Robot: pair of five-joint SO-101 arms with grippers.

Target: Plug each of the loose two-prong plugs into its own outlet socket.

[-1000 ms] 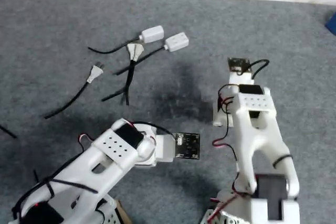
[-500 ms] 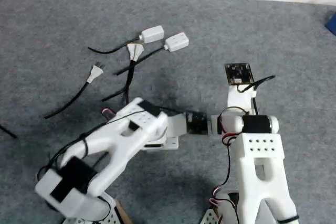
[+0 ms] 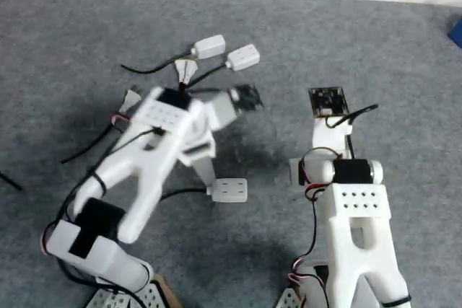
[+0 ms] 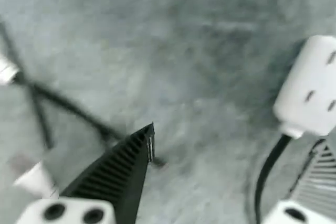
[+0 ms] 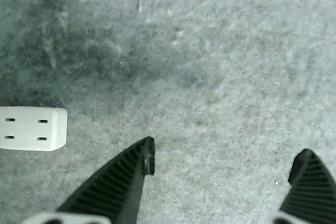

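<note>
Over the grey mat (image 3: 65,27), the left arm (image 3: 144,156) is stretched out toward the tangle of cords at the far side. Its wrist view gives us the left gripper (image 4: 239,142), jaws spread wide with nothing between them, hanging above bare mat. Just off one finger lies a white socket block (image 4: 310,93), slots up, with a black cord (image 4: 268,166) running from its end. On the other side are two crossing cords (image 4: 39,95). From the high view, the first socket (image 3: 209,47) and second socket (image 3: 243,57) lie side by side at the far end. A third socket (image 3: 229,190) sits alone on the near side, between the two arms. Now the plugs: a white plug (image 3: 185,70) lies loose near the far pair, in no socket. A second plug (image 3: 131,97) peeks out at the left arm's edge, apart from every socket. The right arm (image 3: 354,214) stands on its own side, and the right gripper (image 5: 227,156) is also parted and empty. A flat socket block (image 5: 32,128) lies beyond one of its fingers (which of the three, I can't tell).
</note>
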